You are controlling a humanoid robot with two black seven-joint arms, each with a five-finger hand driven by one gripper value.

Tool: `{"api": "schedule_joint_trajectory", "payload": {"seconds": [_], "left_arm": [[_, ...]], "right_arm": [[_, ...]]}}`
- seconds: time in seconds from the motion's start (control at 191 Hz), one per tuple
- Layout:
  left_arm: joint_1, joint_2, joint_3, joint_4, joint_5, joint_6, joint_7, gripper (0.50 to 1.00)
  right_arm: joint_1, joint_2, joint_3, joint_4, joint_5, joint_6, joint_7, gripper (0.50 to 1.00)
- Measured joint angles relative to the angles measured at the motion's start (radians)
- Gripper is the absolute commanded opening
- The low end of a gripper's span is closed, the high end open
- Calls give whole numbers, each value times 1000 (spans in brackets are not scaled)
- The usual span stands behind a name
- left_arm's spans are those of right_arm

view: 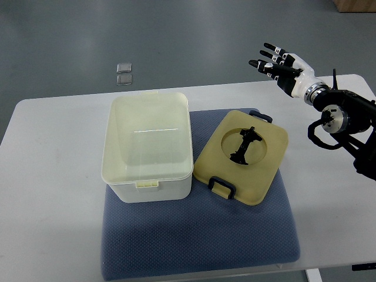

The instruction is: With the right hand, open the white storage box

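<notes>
The white storage box (148, 147) stands open on the left part of a blue mat (194, 247), which lies on a white table (53, 194). Its interior looks empty and pale. The lid (242, 155) is off (top side up, to judge by the black handle (245, 145) sitting in a round recess), and it lies flat on the mat just to the right of the box, its near edge almost touching the box wall. Black latches (222, 187) show at the lid's near and far edges. Laid beside the box rather than on it, the lid leaves the opening fully clear, so the opening itself appears done.

The right hand (281, 63) hangs well to the right of the box and beyond its far edge, raised over the table's far corner. Its fingers (263, 64) are stretched out straight and slightly fanned, holding nothing, a pose that suits a hand clear of the work rather than one about to grasp. The left arm is not visible. Two small clear objects (124, 73) lie on the floor beyond the box.
</notes>
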Motion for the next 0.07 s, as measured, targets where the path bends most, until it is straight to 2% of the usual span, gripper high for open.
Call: {"api": "schedule_joint_trajectory", "payload": {"seconds": [0.073], "left_arm": [[0, 0, 0, 0, 0, 0, 0, 1000]], "right_arm": [[0, 5, 23, -1, 1, 4, 0, 928]]}}
